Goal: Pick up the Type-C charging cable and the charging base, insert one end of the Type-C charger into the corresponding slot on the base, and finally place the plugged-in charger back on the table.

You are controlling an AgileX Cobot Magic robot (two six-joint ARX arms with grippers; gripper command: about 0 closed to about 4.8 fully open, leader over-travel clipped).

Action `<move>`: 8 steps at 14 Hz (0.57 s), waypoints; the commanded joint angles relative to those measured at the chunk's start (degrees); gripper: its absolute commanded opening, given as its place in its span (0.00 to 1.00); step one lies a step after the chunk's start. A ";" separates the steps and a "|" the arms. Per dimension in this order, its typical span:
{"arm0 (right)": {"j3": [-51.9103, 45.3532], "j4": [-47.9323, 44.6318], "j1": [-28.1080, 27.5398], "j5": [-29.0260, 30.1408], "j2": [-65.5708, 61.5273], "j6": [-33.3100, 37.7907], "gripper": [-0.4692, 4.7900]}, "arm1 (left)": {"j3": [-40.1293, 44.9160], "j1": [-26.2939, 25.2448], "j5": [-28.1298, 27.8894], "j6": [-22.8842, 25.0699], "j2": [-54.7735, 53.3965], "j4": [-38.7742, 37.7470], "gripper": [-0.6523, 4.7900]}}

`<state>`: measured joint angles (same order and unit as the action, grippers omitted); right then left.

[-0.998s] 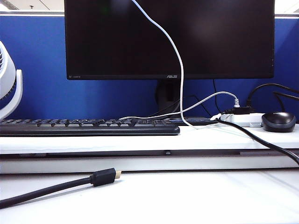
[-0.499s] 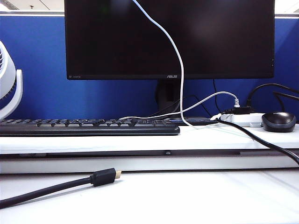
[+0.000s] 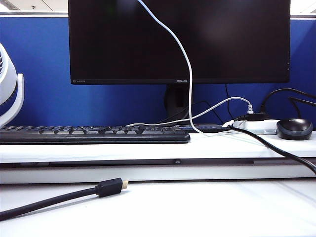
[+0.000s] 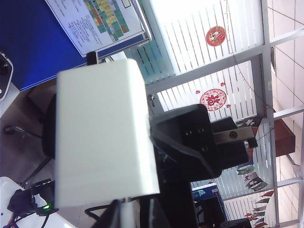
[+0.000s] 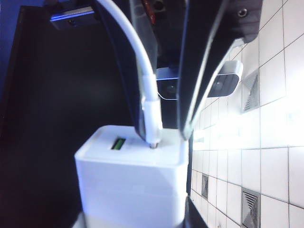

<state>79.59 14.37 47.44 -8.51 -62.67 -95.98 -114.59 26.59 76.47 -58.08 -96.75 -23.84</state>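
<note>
White cable point(image 5: 142, 71) plug seated in base point(image 5: 133, 185), straddled by right gripper point(image 5: 159, 123); left gripper point(image 4: 137, 209) grip unclear; set-down remains.

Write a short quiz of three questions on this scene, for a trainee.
1. True or false: the cable's plug stands at a port on the base.
2. Where is the mouse? A: on the ledge, beside the power strip. B: on the keyboard. C: on the lower table.
3. Does the exterior view show a gripper?

Key: 1 true. 2 A. 3 No. In its wrist view the right gripper straddles the plug; in the left wrist view the base hides the left gripper's fingers.
</note>
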 commanded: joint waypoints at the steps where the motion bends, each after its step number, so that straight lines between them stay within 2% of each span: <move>1: -0.09 0.42 1.25 7.34 -0.24 0.04 0.09 | -0.33 0.13 -4.00 0.66 -0.37 2.56 0.47; 3: -0.09 0.42 1.25 7.19 -0.24 0.55 0.09 | -0.33 0.11 -3.54 0.87 -0.37 2.82 0.61; 4: -0.09 0.39 1.25 7.17 -0.22 1.92 0.09 | -0.33 0.09 -3.54 1.11 -0.37 2.84 0.76; 8: -0.07 0.37 1.25 7.15 -0.22 2.75 0.09 | -0.33 -0.02 -3.58 1.18 -0.37 2.71 0.76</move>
<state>79.42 16.12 47.44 -9.02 -62.76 -94.48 -114.72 26.48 76.88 -58.04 -96.62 -23.16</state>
